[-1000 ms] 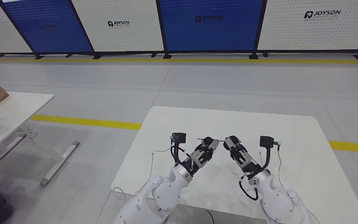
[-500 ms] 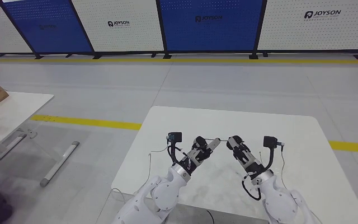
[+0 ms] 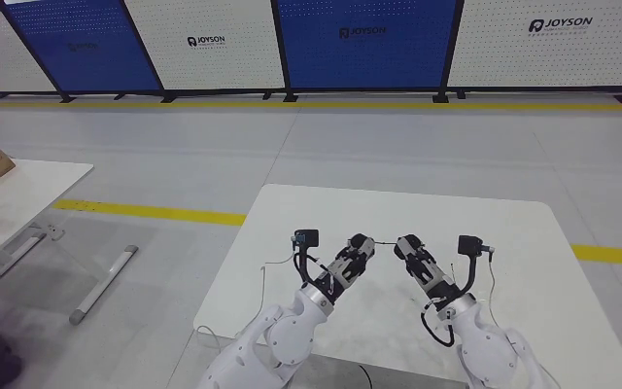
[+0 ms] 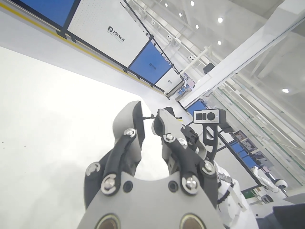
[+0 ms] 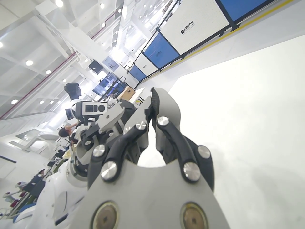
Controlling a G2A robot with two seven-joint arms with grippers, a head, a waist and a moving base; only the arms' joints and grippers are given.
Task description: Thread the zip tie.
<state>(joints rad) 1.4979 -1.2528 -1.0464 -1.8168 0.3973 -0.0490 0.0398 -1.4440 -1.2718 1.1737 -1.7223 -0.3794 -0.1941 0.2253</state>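
A thin black zip tie [image 3: 384, 243] stretches level above the white table [image 3: 505, 219], between the two grippers. My left gripper [image 3: 361, 244] faces my right gripper [image 3: 404, 245], tip to tip with a small gap. In the left wrist view the left gripper [image 4: 149, 117] is open, and the zip tie [image 4: 150, 116] crosses the gap between its fingers from one pad to the other. In the right wrist view the right gripper [image 5: 151, 108] is shut, its dark pads pressed on the tie, which is mostly hidden there.
The white table's near left edge [image 3: 219, 292] borders open floor. A second white table [image 3: 39, 180] stands far left. A yellow floor line [image 3: 146, 211] runs behind, and blue and white panels [image 3: 369, 44] close off the back.
The grippers have drawn slightly apart since a second ago, so a short stretch of zip tie shows between them. The left gripper has stayed almost still in the last half second.
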